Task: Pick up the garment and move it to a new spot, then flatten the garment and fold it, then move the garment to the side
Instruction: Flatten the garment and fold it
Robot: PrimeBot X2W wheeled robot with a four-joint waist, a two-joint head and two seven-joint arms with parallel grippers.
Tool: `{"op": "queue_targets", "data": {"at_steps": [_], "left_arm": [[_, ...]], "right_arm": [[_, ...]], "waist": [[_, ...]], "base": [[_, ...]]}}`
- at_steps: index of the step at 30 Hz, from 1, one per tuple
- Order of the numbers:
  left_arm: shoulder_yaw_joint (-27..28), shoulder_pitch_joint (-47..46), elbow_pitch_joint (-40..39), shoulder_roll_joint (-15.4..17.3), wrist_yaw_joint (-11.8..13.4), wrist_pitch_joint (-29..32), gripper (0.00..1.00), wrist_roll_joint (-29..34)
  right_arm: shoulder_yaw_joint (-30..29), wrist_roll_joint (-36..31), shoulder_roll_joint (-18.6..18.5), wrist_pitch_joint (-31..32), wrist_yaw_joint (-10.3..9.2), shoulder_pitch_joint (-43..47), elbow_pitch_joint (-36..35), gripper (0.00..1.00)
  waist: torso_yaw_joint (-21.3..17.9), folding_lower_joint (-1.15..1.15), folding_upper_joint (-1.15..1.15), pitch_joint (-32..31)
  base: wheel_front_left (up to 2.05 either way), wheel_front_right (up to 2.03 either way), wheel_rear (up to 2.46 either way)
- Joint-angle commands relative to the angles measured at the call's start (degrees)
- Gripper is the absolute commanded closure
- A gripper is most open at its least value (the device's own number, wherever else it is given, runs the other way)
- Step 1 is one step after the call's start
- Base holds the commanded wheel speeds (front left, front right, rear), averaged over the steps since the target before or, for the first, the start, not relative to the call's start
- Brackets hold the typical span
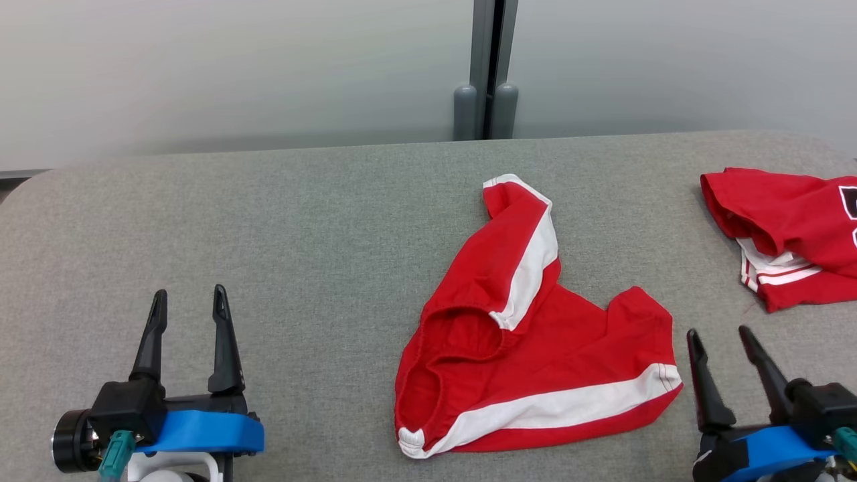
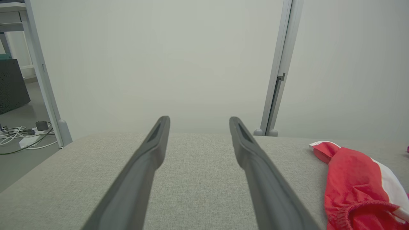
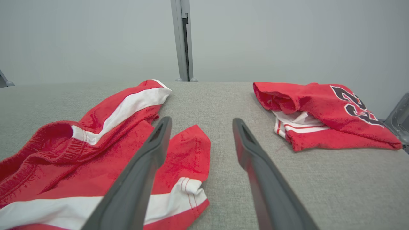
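Red shorts with white side stripes, the garment (image 1: 535, 348), lie crumpled in the middle of the grey table, waistband toward the front left, one leg pointing to the back. In the left wrist view the garment (image 2: 358, 185) lies at the right edge; in the right wrist view the garment (image 3: 96, 143) spreads to the left. My left gripper (image 1: 189, 298) stands open over bare table at the lower left, well apart from the shorts. Just right of the shorts' hem, my right gripper (image 1: 718, 338) is open and holds nothing.
A folded red jersey (image 1: 783, 234) with white trim and dark numbers lies at the table's right edge, also in the right wrist view as the jersey (image 3: 322, 111). A grey partition post (image 1: 487, 73) stands behind the table. Cables (image 2: 19, 137) lie on the floor off the table's left.
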Motion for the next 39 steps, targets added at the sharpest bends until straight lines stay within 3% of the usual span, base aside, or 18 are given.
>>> {"op": "queue_targets", "data": {"at_steps": [1,8,18,27,33,39], "left_arm": [[0.23,0.53,-0.06,-0.03,-0.23,-0.24,0.00,0.34],[-0.02,0.37,-0.16,-0.01,-0.70,-0.24,0.00,1.30],[-3.65,-1.59,0.39,-0.04,-1.79,-0.25,0.00,2.82],[-19.58,-8.19,5.33,0.02,-3.48,0.04,0.00,3.94],[-31.65,-13.99,11.29,2.11,-3.36,2.59,0.00,0.36],[-38.59,-18.70,17.95,4.07,-3.38,5.66,0.00,-3.36]], "right_arm": [[-0.44,-0.07,0.40,-1.12,0.03,-0.61,-0.80,0.00],[-0.72,0.05,1.98,-5.78,0.03,-2.36,-3.31,0.00],[0.39,0.36,2.32,-6.57,0.03,-3.80,-0.16,0.00],[1.55,1.21,2.33,-6.70,0.03,-5.06,1.70,0.00],[1.78,1.74,2.31,-6.84,0.03,-6.23,2.41,0.00],[1.79,2.22,2.29,-7.11,0.03,-7.24,2.90,0.00]], "waist": [[-0.14,0.00,0.00,-0.20],[-0.34,0.00,0.00,-0.09],[-0.49,0.00,0.00,0.75],[-2.01,0.00,0.00,1.74],[-4.25,0.00,0.00,3.37],[-6.64,0.00,0.00,5.58]], "base": [[0.00,0.00,0.00],[0.00,0.00,0.00],[0.00,0.00,0.00],[0.00,0.00,0.00],[0.00,0.00,0.00],[0.00,0.00,0.00]]}}
